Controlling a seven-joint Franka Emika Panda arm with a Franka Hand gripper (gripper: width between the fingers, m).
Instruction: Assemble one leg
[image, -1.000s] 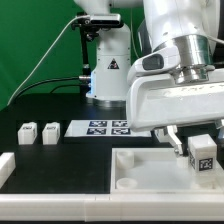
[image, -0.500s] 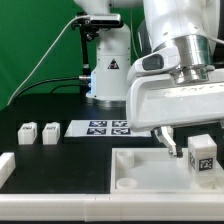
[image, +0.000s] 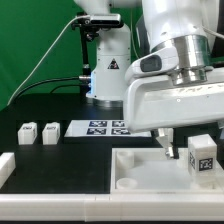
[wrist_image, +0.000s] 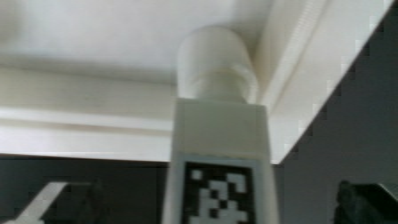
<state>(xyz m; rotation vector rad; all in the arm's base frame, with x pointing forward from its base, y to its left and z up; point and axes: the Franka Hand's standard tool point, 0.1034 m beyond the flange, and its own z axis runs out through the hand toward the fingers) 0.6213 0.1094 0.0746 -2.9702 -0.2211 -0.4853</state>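
I've got the arm (image: 175, 40) coming down from the top of the exterior view, wrist pointing at a tilt toward the table. The gripper (image: 185, 150) hangs low over the tabletop (image: 130, 170), near its corner on the exterior view's right. Jaws spread wide, one finger (image: 167, 147) showing dark under the white hand. On the wrist view, both fingertips (wrist_image: 54, 200) stand well apart.

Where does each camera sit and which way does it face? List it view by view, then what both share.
Exterior view: off the arm, low at table height, facing the tabletop, marker board and two loose legs; the arm's white housing fills its right.
Wrist view: on the wrist, looking along the two spread fingers at the upright leg.
Shared: that leg and the tabletop.
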